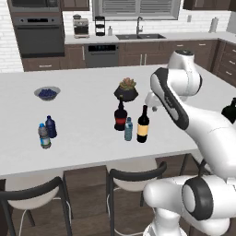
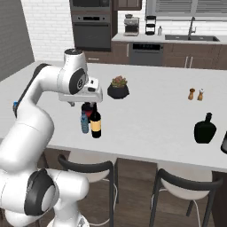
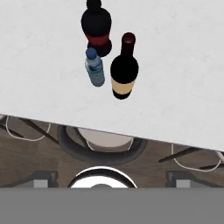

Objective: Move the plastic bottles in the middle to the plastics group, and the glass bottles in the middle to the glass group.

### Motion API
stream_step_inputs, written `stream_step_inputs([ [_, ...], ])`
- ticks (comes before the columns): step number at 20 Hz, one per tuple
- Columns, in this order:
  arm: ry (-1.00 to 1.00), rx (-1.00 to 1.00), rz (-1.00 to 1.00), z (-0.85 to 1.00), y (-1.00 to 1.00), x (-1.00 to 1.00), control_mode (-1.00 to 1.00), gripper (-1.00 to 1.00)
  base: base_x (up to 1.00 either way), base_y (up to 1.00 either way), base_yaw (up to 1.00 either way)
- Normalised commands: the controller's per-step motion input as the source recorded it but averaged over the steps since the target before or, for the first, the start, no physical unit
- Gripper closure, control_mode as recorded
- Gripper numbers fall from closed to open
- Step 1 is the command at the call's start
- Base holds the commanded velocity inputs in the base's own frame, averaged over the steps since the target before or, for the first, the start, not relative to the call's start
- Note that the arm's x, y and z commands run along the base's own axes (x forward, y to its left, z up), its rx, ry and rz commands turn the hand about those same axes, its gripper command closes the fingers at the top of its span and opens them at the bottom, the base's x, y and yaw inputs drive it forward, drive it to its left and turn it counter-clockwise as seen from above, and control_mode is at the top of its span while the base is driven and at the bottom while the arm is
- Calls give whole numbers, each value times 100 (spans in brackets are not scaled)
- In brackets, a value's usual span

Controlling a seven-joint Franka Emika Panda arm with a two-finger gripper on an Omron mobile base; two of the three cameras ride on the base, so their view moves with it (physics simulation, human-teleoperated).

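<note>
Gripper (image 2: pixel 84 103) hangs above middle cluster near counter's front edge, jaws spread, holding nothing. Step in hand, by judgement: choosing first pick; nothing sorted yet. Wine bottle (image 1: pixel 143 124) nearest, pale-blue bottle (image 1: pixel 128 129) just beside it, squat red-label bottle (image 1: pixel 120 116) behind. Next move calls for descent over one neck, avoiding neighbours. Plastics pair (image 1: pixel 47 131) sits well left; black glass bottle (image 2: pixel 205 129) well right.
</note>
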Motion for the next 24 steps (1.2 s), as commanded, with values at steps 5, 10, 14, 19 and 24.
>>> stream_step_inputs([
  [5, 5, 0, 1, -17, -2, 49, -100, -100, 0, 0, 0],
  [10, 3, 1, 0, -30, 8, 42, -100, -100, 0, 0, 0],
  [14, 5, 2, 0, -37, 8, 32, -100, -100, 0, 0, 0],
  [19, 6, 4, 0, -32, 3, 36, -100, -100, 0, 0, 0],
  [24, 8, 0, 0, -11, 0, 41, -100, -100, 0, 0, 0],
])
